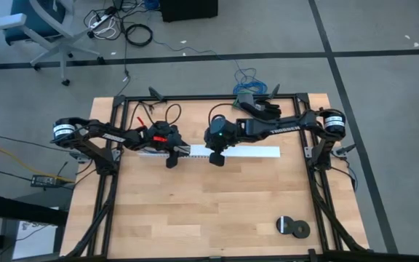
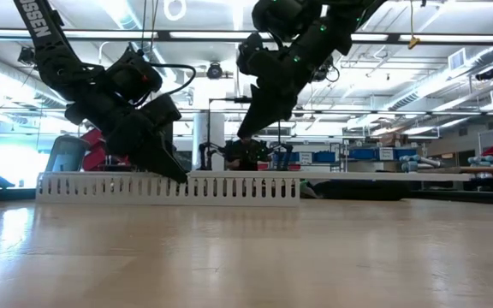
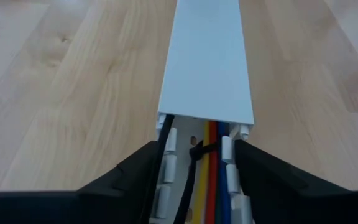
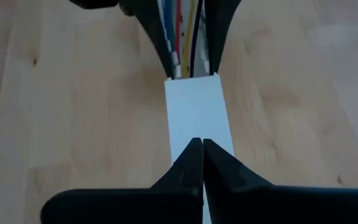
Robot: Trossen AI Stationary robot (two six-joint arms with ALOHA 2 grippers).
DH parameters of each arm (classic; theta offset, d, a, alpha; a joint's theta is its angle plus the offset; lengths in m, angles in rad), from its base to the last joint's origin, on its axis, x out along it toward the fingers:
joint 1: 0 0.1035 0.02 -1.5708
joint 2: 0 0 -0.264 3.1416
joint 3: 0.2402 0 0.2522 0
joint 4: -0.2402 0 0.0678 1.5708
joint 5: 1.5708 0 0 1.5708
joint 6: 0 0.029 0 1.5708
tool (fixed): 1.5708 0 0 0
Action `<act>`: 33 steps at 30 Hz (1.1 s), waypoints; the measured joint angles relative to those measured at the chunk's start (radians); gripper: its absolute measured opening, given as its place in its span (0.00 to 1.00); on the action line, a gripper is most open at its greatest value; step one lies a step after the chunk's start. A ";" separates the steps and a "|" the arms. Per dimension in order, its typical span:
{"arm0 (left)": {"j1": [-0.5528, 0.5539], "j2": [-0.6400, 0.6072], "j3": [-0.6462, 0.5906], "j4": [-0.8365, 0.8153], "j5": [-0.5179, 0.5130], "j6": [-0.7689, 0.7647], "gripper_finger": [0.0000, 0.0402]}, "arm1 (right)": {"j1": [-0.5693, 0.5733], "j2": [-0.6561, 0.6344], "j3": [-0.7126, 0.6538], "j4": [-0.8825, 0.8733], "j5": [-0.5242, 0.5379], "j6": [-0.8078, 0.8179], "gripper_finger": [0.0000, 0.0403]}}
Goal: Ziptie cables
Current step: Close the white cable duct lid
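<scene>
A white slotted channel (image 1: 246, 151) lies left to right across the table's middle, with a flat cover (image 3: 207, 68) on its right part. In the uncovered part lie the cables (image 3: 211, 180), yellow, red and blue. A thin black ziptie (image 3: 199, 149) crosses them just before the cover's edge. My left gripper (image 3: 197, 143) is open and tipped down at the channel (image 2: 229, 188), one finger on each side of its slotted walls. My right gripper (image 4: 202, 142) is shut and hangs above the cover, clear of the channel in the low view (image 2: 245, 133). My left gripper has its fingers (image 3: 148, 168) close against the outer sides of the channel's slotted walls (image 3: 169, 152), slanting down from the table's left and lying along the channel. I cannot tell whether the fingers touch the walls. The channel lies flat on the table.
Two dark round rolls (image 1: 293, 228) lie near the table's front right corner. A black frame (image 1: 111, 189) runs along the table's edges. Loose blue leads (image 1: 253, 87) sit at the far edge behind my right arm. Bare wood (image 1: 209, 211) stretches in front of the channel.
</scene>
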 joint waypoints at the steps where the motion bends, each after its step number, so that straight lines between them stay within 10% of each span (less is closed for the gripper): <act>1: 0.000 0.000 0.000 -0.001 0.000 0.000 0.54 | 0.002 0.000 0.000 0.004 0.004 0.000 0.00; 33: 0.028 -0.214 -0.075 -0.209 -0.048 -0.004 0.67 | 0.001 0.000 -0.006 0.040 0.006 0.005 0.00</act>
